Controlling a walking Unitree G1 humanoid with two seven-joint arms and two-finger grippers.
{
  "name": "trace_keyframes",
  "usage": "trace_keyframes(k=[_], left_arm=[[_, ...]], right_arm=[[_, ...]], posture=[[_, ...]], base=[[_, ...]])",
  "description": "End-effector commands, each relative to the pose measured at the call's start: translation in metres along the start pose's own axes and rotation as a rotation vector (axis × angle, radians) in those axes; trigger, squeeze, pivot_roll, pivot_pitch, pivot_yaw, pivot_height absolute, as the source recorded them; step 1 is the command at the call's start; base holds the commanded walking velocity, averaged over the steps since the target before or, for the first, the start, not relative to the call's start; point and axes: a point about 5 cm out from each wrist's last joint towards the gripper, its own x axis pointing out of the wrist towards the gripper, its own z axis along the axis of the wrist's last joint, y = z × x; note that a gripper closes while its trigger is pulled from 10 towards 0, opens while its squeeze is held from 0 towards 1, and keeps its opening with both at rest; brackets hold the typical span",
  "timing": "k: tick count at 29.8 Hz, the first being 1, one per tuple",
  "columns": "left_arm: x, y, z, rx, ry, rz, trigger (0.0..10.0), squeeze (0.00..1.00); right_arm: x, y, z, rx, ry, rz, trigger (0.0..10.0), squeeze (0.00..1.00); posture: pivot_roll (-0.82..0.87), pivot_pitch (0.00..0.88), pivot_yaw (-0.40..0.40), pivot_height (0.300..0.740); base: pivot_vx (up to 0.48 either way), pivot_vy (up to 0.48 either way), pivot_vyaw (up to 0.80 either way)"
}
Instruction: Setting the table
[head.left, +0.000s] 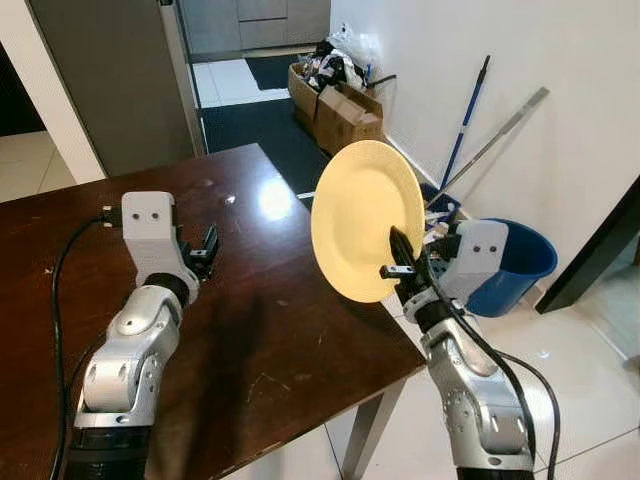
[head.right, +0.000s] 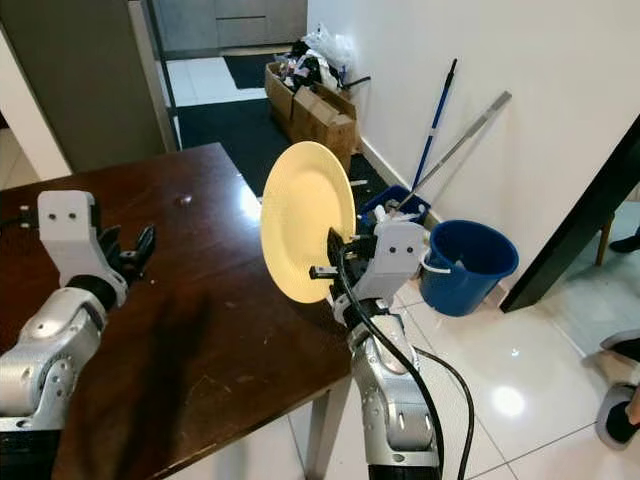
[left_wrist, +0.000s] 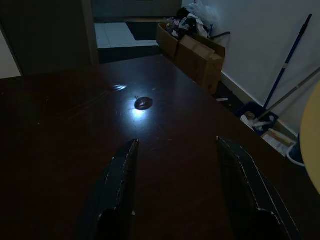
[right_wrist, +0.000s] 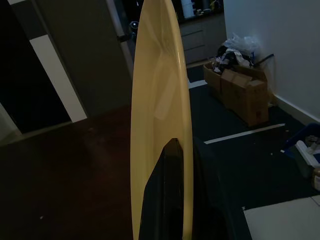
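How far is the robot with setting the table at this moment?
Nothing is laid yet: the dark wooden table shows no dishes. In hand: the right gripper is shut on the yellow plate, held on edge over the table's right side. The left gripper hovers open above the tabletop. Left: lowering the plate flat onto the table and releasing it.

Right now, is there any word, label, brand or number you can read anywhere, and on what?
None can be read.
Yellow plate, held on edge by the right gripper: plain, no print visible.
Dark table: bare wood, no marks.
Cardboard boxes by the wall: any print is too small to tell.
Blue bucket: no label visible.
Left gripper: open, unmarked.
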Motion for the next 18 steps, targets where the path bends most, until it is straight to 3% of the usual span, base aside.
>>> trace_keyframes(k=[1, 18], left_arm=[[0.0018, -0.0010, -0.0038, 0.001, 0.014, 0.007, 10.0, 0.00], [0.0032, -0.0018, -0.0027, -0.007, 0.000, -0.004, 10.0, 0.00]], right_arm=[[0.0020, 0.0010, 0.0021, -0.005, -0.012, 0.002, 10.0, 0.00], [0.0037, -0.0012, -0.0017, -0.008, -0.002, -0.009, 10.0, 0.00]], posture=[[0.02, 0.004, 0.073, 0.740], [0.02, 0.000, 0.074, 0.740]], base=[[0.000, 0.000, 0.00], [0.000, 0.000, 0.00]])
